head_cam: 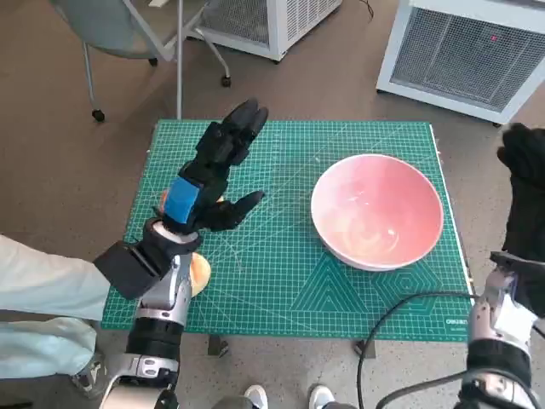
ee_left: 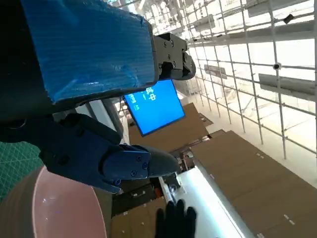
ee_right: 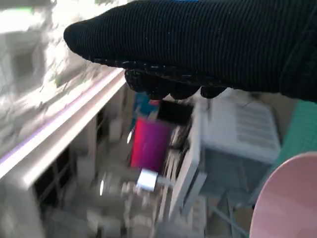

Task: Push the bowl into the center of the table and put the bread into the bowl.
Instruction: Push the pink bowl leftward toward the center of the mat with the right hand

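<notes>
Left hand (head_cam: 213, 175) held up high, fingers spread and empty, right hand (head_cam: 526, 183) raised at the side, fingers straight, nothing held.

The left robot hand (head_cam: 213, 175) is black with blue tape across its back above a pale forearm; the right robot hand (head_cam: 526, 183) wears a black knitted glove, a black cable trailing from its silver wrist.

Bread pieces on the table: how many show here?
1. The bread lies near the mat's left edge, mostly hidden under the left hand and its forearm; more could be hidden there. The bowl holds none.
</notes>
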`<action>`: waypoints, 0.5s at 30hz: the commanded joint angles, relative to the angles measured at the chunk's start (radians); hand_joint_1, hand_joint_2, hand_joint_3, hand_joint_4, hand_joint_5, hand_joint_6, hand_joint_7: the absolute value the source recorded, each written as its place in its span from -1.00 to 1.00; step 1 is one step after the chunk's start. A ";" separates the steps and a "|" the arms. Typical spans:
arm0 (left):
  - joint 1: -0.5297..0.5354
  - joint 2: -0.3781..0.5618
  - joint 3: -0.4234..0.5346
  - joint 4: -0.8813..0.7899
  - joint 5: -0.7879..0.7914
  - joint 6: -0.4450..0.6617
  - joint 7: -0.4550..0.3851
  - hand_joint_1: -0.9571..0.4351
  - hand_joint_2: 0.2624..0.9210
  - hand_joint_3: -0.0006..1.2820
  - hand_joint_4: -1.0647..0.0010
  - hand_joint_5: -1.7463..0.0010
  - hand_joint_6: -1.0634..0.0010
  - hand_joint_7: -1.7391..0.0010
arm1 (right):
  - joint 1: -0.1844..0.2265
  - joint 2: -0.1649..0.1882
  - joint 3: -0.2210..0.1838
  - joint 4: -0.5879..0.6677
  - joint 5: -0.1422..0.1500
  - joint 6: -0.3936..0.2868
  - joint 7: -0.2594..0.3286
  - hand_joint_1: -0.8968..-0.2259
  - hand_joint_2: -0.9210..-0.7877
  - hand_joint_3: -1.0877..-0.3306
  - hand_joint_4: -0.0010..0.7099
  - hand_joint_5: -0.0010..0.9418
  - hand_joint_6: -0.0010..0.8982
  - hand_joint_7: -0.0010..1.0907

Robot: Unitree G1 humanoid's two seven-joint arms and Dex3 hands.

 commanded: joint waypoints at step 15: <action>-0.014 0.017 0.014 -0.008 -0.016 -0.009 -0.013 -0.46 1.00 -0.48 0.63 1.00 0.76 0.66 | -0.063 0.044 0.024 0.239 -0.050 0.118 -0.104 0.13 -1.00 -0.32 -0.46 -0.98 -0.79 -0.16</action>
